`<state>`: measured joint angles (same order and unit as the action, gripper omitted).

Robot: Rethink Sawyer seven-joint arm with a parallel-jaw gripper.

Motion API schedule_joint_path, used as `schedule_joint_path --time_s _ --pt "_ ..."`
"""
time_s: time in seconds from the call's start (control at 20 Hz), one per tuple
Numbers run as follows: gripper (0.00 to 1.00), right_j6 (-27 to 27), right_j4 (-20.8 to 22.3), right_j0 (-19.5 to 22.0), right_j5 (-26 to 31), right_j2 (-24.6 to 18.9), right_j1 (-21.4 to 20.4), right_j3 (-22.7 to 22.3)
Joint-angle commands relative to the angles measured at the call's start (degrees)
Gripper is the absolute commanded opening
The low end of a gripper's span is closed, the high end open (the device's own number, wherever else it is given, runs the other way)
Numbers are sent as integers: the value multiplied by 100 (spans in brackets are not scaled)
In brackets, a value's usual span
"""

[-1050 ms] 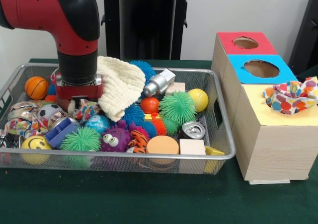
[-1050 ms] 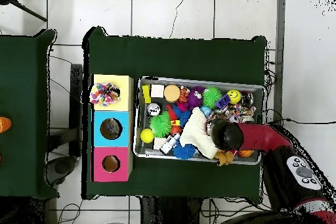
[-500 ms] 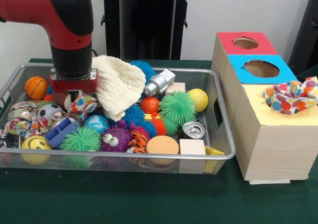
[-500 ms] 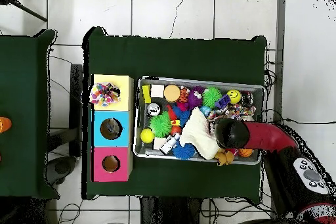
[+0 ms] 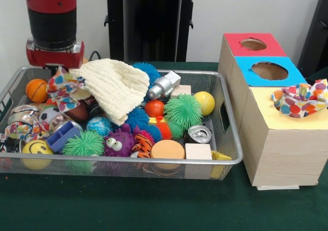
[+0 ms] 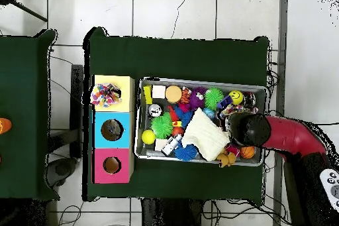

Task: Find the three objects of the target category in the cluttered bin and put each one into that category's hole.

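While the gripper lifts a crumpled spotted cloth, finger state unclear, a knitted cream cloth drapes spiky balls in the mesh bin.

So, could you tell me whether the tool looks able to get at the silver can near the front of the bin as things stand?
Probably yes. The silver can lies uncovered on top of the clutter, open from above. The tool is at the opposite end of the bin, apparently carrying a spotted cloth, so it would need to cross over first.
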<state>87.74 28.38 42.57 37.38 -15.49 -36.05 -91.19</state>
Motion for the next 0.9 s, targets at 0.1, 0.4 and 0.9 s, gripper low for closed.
schedule_joint_path --time_s 0.1,0.4,0.9 --pt "0 -361 -316 142 525 -484 -178 -533" --pt "0 -236 -293 139 446 -365 -9 -418" --pt "0 59 -139 -130 333 -135 -57 -588"
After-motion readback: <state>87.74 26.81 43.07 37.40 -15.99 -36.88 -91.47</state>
